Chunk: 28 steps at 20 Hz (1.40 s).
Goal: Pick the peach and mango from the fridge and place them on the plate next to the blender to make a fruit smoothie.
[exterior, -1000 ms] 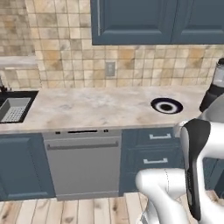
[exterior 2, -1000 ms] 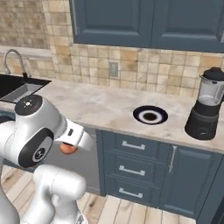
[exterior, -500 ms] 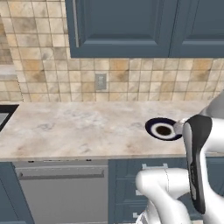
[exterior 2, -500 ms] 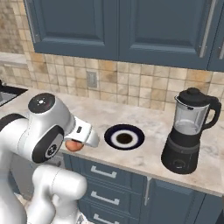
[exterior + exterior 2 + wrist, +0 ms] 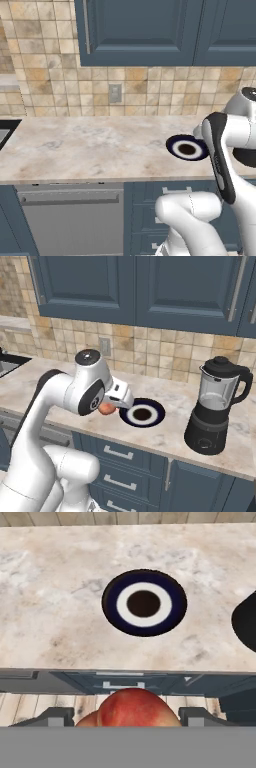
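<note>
Gripper (image 5: pixel 128 714), clamping the peach (image 5: pixel 134 707), has neared the plate (image 5: pixel 112 602).

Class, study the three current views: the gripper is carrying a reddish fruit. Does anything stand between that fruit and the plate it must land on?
Nothing visible does. The fruit sits in the gripper short of the counter edge; bare marble lies before the plate. The blender stands off to the side.

White arm folded forward, fingers (image 5: pixel 61 716) clamped on a peach (image 5: pixel 134 707)

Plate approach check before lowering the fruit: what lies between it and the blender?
Bare marble counter separates round black plate from black-based glass blender, right base view.
</note>
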{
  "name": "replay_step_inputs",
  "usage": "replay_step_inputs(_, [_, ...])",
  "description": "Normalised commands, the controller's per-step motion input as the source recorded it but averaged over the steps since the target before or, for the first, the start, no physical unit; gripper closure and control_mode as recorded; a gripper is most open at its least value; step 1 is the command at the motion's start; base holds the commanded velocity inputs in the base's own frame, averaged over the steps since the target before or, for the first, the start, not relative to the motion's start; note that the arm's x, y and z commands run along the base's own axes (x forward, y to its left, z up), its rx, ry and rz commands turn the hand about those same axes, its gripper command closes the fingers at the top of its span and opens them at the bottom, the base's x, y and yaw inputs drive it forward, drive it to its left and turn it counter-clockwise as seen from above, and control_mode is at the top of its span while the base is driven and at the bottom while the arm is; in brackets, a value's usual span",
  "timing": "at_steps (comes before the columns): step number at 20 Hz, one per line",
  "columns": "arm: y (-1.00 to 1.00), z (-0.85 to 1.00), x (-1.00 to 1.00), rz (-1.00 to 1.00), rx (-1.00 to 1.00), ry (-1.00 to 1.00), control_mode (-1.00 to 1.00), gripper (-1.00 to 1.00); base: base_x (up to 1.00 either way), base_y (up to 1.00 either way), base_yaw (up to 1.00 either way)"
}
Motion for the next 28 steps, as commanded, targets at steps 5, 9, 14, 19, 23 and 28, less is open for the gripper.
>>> replay_step_inputs(5, [-0.12, -0.78, 0.60, 0.04, -0.02, 0.05, -1.00, 1.00, 0.00, 0.00, 0.00])
replay_step_inputs(9, [0.00, -0.76, 0.67, 0.06, -0.02, 0.00, -1.00, 1.00, 0.00, 0.00, 0.00])
replay_step_inputs(14, [-0.18, -0.34, 0.68, 0.06, 0.00, 0.00, -1.00, 1.00, 0.00, 0.00, 0.00])
replay_step_inputs(19, [-0.21, -0.19, 0.79, 0.06, 0.00, 0.04, -1.00, 1.00, 0.00, 0.00, 0.00])
replay_step_inputs(23, [-0.13, -0.42, 0.60, 0.07, 0.00, 0.06, -1.00, 1.00, 0.00, 0.00, 0.00])
replay_step_inputs(28, [-0.07, -0.65, 0.30, 0.07, -0.02, 0.09, -1.00, 1.00, 0.00, 0.00, 0.00])
